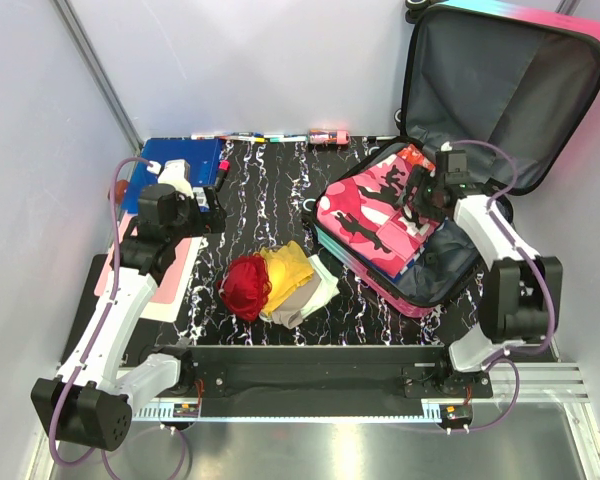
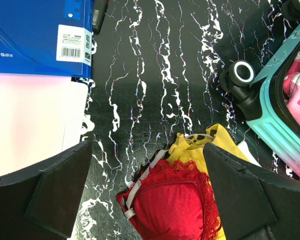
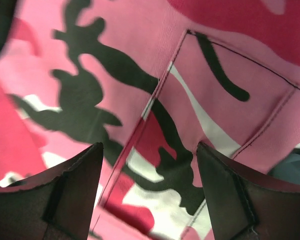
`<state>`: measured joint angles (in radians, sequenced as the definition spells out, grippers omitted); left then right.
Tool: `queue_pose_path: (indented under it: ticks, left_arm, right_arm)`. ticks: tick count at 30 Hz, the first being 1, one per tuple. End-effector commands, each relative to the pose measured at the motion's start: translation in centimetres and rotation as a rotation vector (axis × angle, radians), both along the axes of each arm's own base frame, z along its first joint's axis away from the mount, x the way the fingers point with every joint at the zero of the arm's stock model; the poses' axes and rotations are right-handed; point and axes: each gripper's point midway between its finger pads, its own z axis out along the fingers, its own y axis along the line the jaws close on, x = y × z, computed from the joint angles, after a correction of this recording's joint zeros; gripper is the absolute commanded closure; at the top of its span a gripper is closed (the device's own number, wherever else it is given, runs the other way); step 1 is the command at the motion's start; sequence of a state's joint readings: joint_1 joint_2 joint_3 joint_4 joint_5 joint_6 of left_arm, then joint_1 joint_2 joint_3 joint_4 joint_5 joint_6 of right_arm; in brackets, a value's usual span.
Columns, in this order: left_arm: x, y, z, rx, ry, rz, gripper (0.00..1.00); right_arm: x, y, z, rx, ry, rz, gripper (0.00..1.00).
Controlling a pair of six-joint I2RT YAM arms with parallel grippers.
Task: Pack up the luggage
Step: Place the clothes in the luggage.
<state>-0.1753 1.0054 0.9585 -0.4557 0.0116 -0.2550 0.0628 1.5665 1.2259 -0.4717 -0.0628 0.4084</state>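
bench (image 1: 270, 190): black marble-look | luggage (image 1: 500, 90): sitting open back right, lid standing up | pink camo garment (image 1: 365, 215): lying in its bottom half | my right end effector (image 3: 149, 147): fingers spread just over that camo, gripping nothing | my left end effector (image 2: 147, 147): wide open, empty, above the bench behind the red lace bra (image 2: 177, 202)

- luggage (image 2: 272, 127): hard, smooth plastic shell, slightly glossy.
- pink camouflage garment (image 3: 155, 65): matt woven cloth with stitched seams.
- table (image 2: 155, 75): glossy black marble-look top.
- red bra (image 2: 175, 200): lace-edged fabric.
- blue folder (image 2: 35, 35): shiny plastic.
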Motion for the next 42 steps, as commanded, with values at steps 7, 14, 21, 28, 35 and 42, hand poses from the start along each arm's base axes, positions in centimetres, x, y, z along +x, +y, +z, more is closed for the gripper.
queue_pose_path:
  ticks: [7, 14, 21, 28, 35, 42]
  left_arm:
    - [0.7, 0.0, 1.0, 0.0, -0.038, 0.003, 0.01]
    - [0.7, -0.3, 1.0, -0.002, -0.038, -0.011, 0.01]
    - [0.6, -0.1, 0.9, 0.003, -0.039, -0.007, 0.01]
    - [0.6, -0.1, 1.0, 0.004, -0.041, -0.006, 0.01]
    - [0.6, -0.1, 1.0, 0.004, -0.041, -0.006, 0.01]
    - [0.6, -0.1, 0.9, 0.005, -0.04, -0.006, 0.01]
  right_arm:
    - [2.3, 0.3, 0.5, 0.006, -0.036, -0.009, 0.2]
    - [2.7, 6.9, 6.5, -0.045, -0.203, 0.137, 0.19]
    - [3.7, 13.9, 5.2, -0.048, -0.19, 0.303, 0.2]
    - [4.8, 15.4, 1.1, -0.102, -0.12, 0.315, 0.2]
    - [4.3, 17.2, -3.4, -0.125, -0.028, 0.371, 0.21]
    - [4.0, 16.7, -2.9, -0.156, -0.024, 0.356, 0.2]
